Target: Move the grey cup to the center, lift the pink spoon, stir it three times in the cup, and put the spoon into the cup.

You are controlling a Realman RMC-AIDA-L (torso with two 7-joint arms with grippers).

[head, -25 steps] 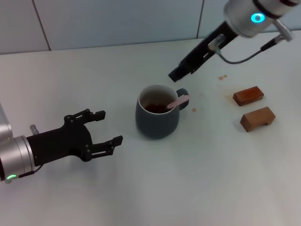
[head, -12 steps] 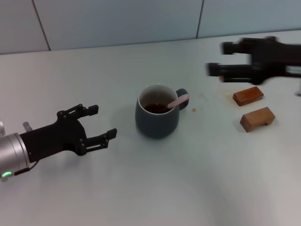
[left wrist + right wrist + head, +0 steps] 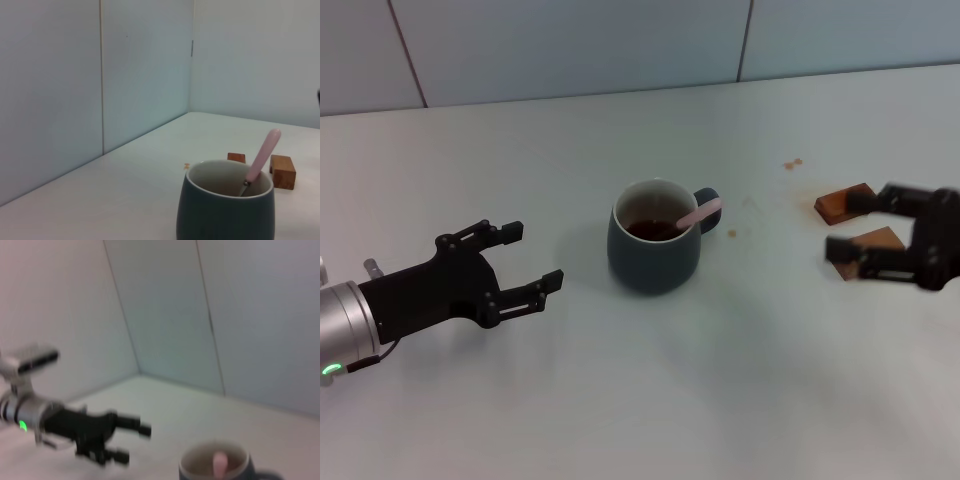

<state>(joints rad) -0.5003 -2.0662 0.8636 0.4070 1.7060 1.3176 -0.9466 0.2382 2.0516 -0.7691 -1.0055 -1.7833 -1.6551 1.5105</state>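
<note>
The grey cup [image 3: 654, 238] stands upright at the middle of the table, handle toward the right, dark liquid inside. The pink spoon [image 3: 697, 214] rests in it, handle leaning over the rim by the handle. Both also show in the left wrist view, cup [image 3: 225, 210] and spoon [image 3: 263, 155], and in the right wrist view, cup [image 3: 216, 466] and spoon [image 3: 219, 463]. My left gripper [image 3: 533, 256] is open and empty, left of the cup. My right gripper [image 3: 850, 223] is open and empty, at the right over the wooden blocks.
Two brown wooden blocks [image 3: 842, 202] [image 3: 868, 241] lie at the right, partly behind the right gripper. Small brown stains [image 3: 792, 163] mark the table behind them. A tiled wall [image 3: 570, 45] runs along the back.
My right gripper has swung from high above the cup to the right, now over the blocks. My left gripper has drawn back slightly to the left. Cup and spoon have not moved.
</note>
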